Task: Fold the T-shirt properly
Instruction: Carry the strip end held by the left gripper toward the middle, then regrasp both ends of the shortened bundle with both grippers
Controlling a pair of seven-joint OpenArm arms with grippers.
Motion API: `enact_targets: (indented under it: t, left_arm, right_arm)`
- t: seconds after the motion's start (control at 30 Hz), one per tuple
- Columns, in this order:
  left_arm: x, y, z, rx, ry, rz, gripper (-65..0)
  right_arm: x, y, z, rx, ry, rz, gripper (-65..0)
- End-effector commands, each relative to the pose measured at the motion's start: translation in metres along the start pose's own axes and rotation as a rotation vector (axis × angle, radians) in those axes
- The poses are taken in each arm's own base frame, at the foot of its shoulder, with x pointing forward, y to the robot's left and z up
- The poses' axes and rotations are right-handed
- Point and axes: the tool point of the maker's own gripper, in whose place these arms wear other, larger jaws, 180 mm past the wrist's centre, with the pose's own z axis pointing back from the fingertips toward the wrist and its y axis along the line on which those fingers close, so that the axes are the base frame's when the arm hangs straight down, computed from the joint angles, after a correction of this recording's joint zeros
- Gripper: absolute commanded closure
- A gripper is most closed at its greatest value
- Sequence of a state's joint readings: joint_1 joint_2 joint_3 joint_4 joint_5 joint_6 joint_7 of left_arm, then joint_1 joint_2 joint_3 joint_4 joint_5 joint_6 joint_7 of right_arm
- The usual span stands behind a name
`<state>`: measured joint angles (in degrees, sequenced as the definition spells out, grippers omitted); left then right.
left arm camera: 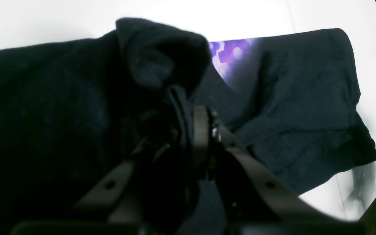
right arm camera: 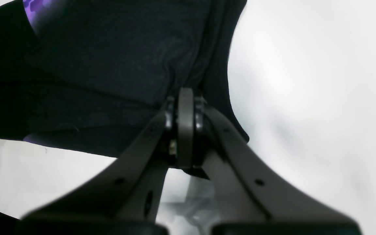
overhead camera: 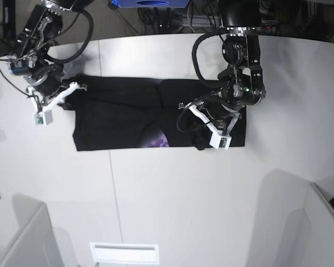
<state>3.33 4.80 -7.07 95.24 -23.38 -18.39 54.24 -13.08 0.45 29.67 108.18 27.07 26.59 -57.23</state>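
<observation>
Both arms are on the T-shirt [overhead camera: 122, 119], which lies spread as a dark band across the white table [overhead camera: 172, 194], running from one gripper to the other. The left gripper [left arm camera: 188, 107] is clenched on a bunched fold of black cloth; that fold rises just ahead of its fingertips and droops over them, so this end is lifted clear of the table. Beyond and to one side of the jaws, a sliver of the purple print [left arm camera: 228, 54] peeks out from under a turned-over layer.

Over at the far end, the right gripper [right arm camera: 185, 107] has its jaws pressed tight together right at the shirt's edge, with cloth running up and away from the tips. It looks pinched on the hem, though the cloth between the pads is too dark to be certain.

The step in hand appears to be letting go of the fold in the left gripper. To do it well, the left should open in place, freeing the lifted fold without dragging the lower layers. The right should act as an anchor, holding its edge flat.
</observation>
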Motion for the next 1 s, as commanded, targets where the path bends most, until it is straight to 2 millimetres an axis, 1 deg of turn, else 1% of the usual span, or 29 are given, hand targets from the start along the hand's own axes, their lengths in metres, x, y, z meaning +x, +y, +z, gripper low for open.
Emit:
enact_targets:
  t: [0.0,0.17,0.63,0.67,0.73,0.83,0.9,0.97]
  left_arm:
    - [0.0127,-0.0086,0.0006,-0.027,-0.043,-0.008,0.0]
    - [0.009,-0.0078,0.001,-0.025,-0.036,-0.004,0.0]
    - [0.0083,-0.0082,0.0006,-0.026,-0.034,-0.002,0.0]
    - [0.0083,-0.0082,0.0006,-0.026,-0.034,-0.002,-3.3]
    - [0.0083,-0.0082,0.0006,-0.026,-0.034,-0.002,-15.1]
    - [0.0082,-0.0087,0.0004,-0.027,-0.033,-0.003,-28.8]
    - [0.0082,-0.0087,0.0004,-0.027,-0.033,-0.003,-36.2]
    - [0.0041,-0.0121,-0.0026,-0.038,-0.02,-0.003,-40.3]
  right_arm:
    - [0.0119,0.0001,0.0033,0.005,-0.043,0.009,0.0]
    - [0.0126,0.0001,0.0032,0.006,-0.045,0.009,0.0]
    - [0.0125,0.0006,0.0031,0.006,-0.045,0.008,0.0]
    - [0.0125,0.0006,0.0031,0.006,-0.045,0.008,0.0]
    - [0.0125,0.0006,0.0031,0.006,-0.045,0.008,0.0]
    - [0.0125,0.0006,0.0031,0.006,-0.045,0.008,0.0]
    - [0.0116,0.0009,0.003,0.007,-0.044,0.006,0.0]
    - [0.0116,0.0009,0.003,0.007,-0.044,0.006,0.0]
